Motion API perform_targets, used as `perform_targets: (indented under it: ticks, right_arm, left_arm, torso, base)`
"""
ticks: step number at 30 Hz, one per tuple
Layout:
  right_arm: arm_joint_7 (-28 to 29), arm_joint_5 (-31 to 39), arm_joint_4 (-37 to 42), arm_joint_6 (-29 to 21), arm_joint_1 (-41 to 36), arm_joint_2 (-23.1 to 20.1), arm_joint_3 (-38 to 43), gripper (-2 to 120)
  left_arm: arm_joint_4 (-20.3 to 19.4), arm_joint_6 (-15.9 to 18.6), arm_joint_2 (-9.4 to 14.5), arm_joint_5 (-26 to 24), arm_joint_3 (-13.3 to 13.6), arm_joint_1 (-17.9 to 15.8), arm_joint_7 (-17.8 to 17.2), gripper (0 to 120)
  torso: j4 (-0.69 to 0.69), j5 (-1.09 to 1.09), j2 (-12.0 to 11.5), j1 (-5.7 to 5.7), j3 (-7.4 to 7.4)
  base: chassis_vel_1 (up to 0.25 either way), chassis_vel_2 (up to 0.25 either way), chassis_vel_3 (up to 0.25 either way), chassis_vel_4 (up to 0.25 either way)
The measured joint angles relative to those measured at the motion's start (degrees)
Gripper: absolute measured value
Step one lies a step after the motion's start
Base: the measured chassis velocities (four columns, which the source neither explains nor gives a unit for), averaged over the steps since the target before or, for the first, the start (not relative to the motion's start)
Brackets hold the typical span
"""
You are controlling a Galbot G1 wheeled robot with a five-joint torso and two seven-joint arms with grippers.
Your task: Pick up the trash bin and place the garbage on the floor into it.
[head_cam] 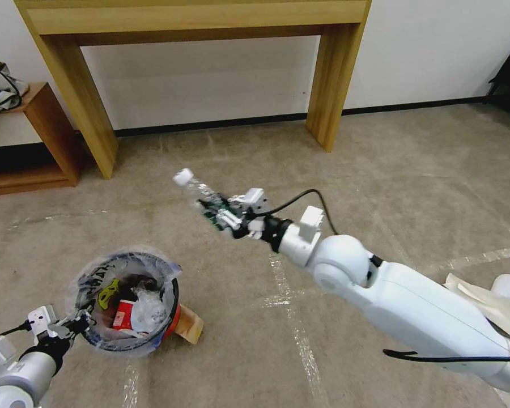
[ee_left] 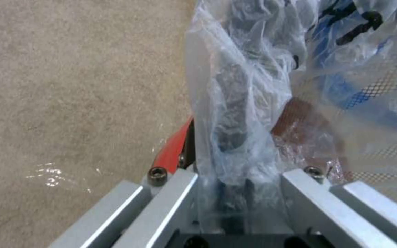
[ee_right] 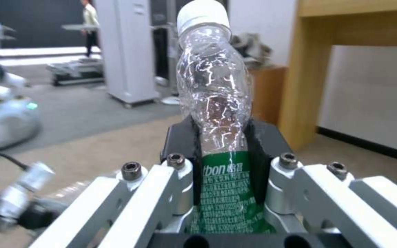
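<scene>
Right claw: clamped on clear green-label bottle, held in air above carpet floor. Left claw: clamped on rim of black mesh trash bin, bagged, partly filled.

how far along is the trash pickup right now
Partly done: the trash bin is gripped at its rim by the left gripper and already holds several litter pieces. In hand: the right gripper is shut on a clear bottle, in the air and not yet over the bin. Left: a tan wooden piece beside the bin and white tissue on the floor.
</scene>
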Motion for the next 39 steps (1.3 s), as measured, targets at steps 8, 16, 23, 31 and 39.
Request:
perform_targets:
  ticks: [8, 16, 23, 31, 39]
  right_arm:
    - [2.47, 4.56, -2.14, -0.03, 6.6, 3.9, -9.0, 18]
    - [4.62, 4.72, -5.48, -0.52, 9.15, 9.62, -16.31, 16]
    - [5.56, 4.46, -8.25, -0.81, 10.5, 15.02, -20.15, 16]
    - [5.72, 3.26, -11.13, -0.83, 10.7, 17.7, -23.75, 16]
    - [5.74, 2.29, -15.3, -0.66, 10.83, 19.89, -25.33, 16]
  left_arm:
    - [-0.43, 1.37, 1.03, -2.79, 0.47, -0.32, -1.4, 1]
    - [-1.34, 3.93, 2.86, -9.6, 0.16, -0.59, -4.98, 1]
    - [-2.39, 4.02, 4.41, -16.42, -0.55, -0.58, -8.45, 1]
    - [-2.94, 4.02, 5.25, -18.78, -0.71, -0.46, -9.06, 1]
    - [-4.22, 4.01, 5.17, -19.86, -0.8, -0.14, -9.23, 1]
  torso:
    - [0.0, 0.0, 0.0, 0.0, 0.0]
    - [-0.01, 0.0, 0.0, 0.0, 0.0]
    - [-0.01, 0.0, 0.0, 0.0, 0.0]
    - [-0.02, 0.0, 0.0, 0.0, 0.01]
    - [0.0, 0.01, 0.0, 0.0, 0.0]
  base:
    - [0.0, 0.0, 0.0, 0.0]
    - [0.0, 0.0, 0.0, 0.0]
    - [0.0, 0.0, 0.0, 0.0]
    - [0.0, 0.0, 0.0, 0.0]
    - [0.0, 0.0, 0.0, 0.0]
